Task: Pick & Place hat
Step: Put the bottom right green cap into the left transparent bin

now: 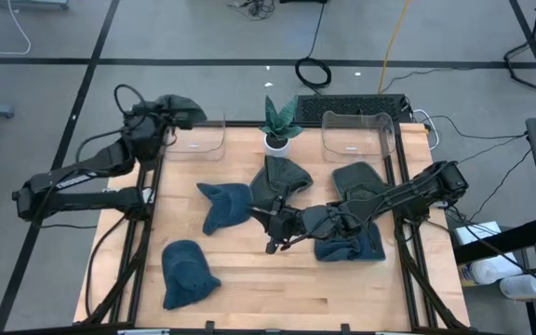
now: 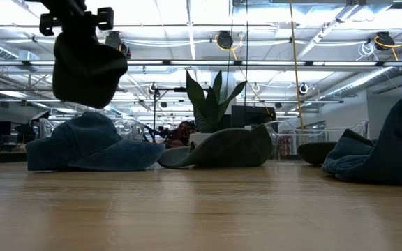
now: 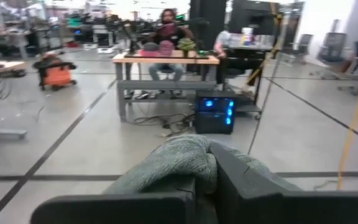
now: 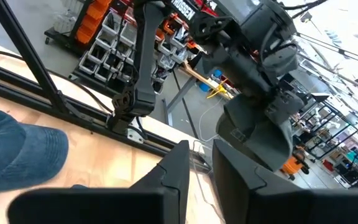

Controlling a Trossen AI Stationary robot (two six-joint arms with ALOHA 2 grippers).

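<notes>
From above, the left gripper (image 1: 170,113) is clamped on a dark green hat (image 1: 186,109) at ten o'clock, beside the left clear bin (image 1: 200,138), while the right gripper (image 1: 273,240) sits near the table's (image 1: 277,288) centre, empty, fingers almost together. At table height, that hat (image 2: 86,66) hangs at eleven o'clock. In the left wrist view, green fabric (image 3: 179,165) bulges between pinched fingers (image 3: 253,186).
</notes>
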